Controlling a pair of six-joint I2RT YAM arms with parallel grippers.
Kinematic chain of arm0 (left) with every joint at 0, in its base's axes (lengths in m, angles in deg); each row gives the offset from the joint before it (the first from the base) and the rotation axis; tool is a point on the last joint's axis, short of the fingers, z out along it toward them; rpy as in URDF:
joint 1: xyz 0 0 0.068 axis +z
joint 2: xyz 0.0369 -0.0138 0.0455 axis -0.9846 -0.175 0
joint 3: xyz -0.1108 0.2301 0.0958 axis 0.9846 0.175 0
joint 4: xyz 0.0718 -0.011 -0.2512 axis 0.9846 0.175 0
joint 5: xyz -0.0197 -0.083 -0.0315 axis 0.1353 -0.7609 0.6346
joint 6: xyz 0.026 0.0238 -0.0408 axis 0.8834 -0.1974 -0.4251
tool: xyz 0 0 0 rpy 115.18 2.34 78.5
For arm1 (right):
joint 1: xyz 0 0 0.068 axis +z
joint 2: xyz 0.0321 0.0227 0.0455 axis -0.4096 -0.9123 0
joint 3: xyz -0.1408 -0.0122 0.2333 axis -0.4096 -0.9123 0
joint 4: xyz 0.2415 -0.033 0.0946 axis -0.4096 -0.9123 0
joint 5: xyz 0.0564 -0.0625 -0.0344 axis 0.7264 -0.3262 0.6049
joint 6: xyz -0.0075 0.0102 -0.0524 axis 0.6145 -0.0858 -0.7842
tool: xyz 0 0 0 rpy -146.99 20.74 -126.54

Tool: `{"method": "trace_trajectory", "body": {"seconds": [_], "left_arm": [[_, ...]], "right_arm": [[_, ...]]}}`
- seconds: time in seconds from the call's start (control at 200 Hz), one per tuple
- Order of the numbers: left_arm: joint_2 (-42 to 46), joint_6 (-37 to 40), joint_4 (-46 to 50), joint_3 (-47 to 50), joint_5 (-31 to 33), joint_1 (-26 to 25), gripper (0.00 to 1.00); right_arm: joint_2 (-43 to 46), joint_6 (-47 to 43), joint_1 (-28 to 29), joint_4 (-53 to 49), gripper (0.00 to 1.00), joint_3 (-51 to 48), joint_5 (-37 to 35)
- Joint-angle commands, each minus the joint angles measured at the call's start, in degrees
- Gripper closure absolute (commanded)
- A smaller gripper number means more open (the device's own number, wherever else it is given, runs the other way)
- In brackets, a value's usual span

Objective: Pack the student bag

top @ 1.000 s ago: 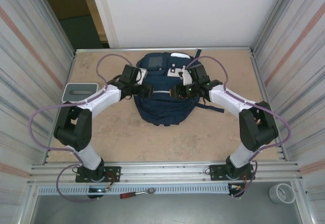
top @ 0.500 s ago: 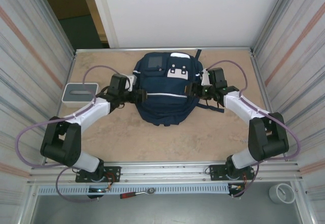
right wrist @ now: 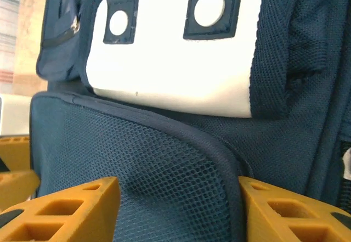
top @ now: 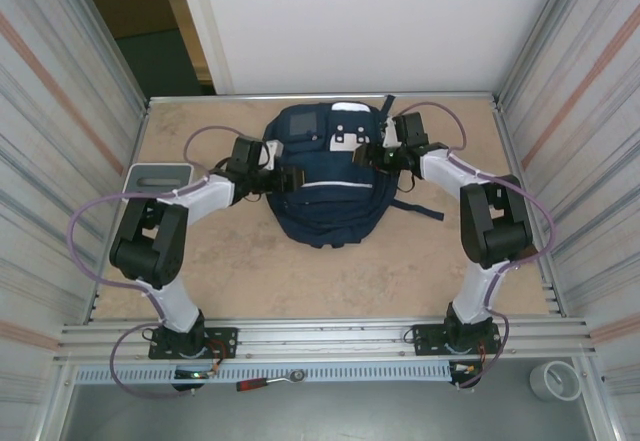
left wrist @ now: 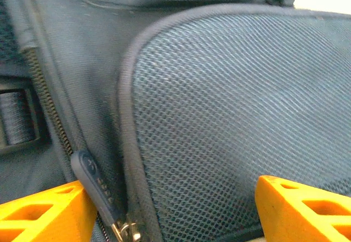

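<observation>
Left tool (left wrist: 173, 195) and right tool (right wrist: 178, 190) both stand open, holding nothing, each straddling mesh (left wrist: 230, 116) on the student bag (top: 325, 186). We'd aim for the zipper pull (left wrist: 90, 173), pinching squarely.

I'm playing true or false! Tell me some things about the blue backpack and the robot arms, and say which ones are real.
1. The student bag is red. False: it is navy blue.
2. A small grey-white box sits on the table, to the bag's left. True.
3. The left gripper is holding that box. False: it is at the bag's left side, jaws apart over a mesh pocket.
4. The right gripper has orange fingers. True.
</observation>
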Motion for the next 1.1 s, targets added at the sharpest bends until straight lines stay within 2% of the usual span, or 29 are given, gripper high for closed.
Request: {"method": "trace_trajectory", "body": {"seconds": [0.0, 0.225, 0.316, 0.471, 0.576, 0.691, 0.827, 0.992, 1.092], "left_arm": [[3.4, -3.2, -3.1, 4.2, -6.9, -6.0, 0.25], [4.7, -3.5, -2.5, 3.3, -4.6, -17.2, 0.26], [5.5, -1.9, 0.1, 1.8, -3.4, -19.9, 0.25], [11.7, 1.8, 4.8, 3.5, 1.4, -20.8, 0.23], [18.7, 4.2, 7.1, 7.1, 9.2, -20.2, 0.20], [24.6, 1.7, 6.0, 11.1, 11.4, -15.3, 0.19], [22.5, -0.3, 7.2, 9.6, 11.8, -10.9, 0.20], [16.1, 0.5, 7.6, 3.6, 8.0, -11.9, 0.30], [12.0, 1.2, 8.6, 0.3, 7.4, -13.7, 0.37]], "right_arm": [[-3.4, -1.8, 0.1, -1.7, 0.48, 4.9, 3.8], [-12.5, -3.7, 0.5, -6.3, 0.50, 17.1, 7.8], [-15.6, -5.7, 0.7, -10.8, 0.49, 23.4, 7.6], [-15.0, -9.8, 0.0, -18.5, 0.45, 30.1, 0.2], [-10.5, -12.1, -0.9, -21.4, 0.44, 29.5, -5.4], [-2.1, -13.1, -0.3, -20.7, 0.43, 22.9, -10.7], [10.0, -11.9, 2.6, -15.7, 0.42, 9.1, -15.2], [24.0, -8.4, 8.0, -10.6, 0.41, -8.3, -19.1], [30.3, -6.7, 10.3, -11.1, 0.41, -15.4, -20.4]]}}
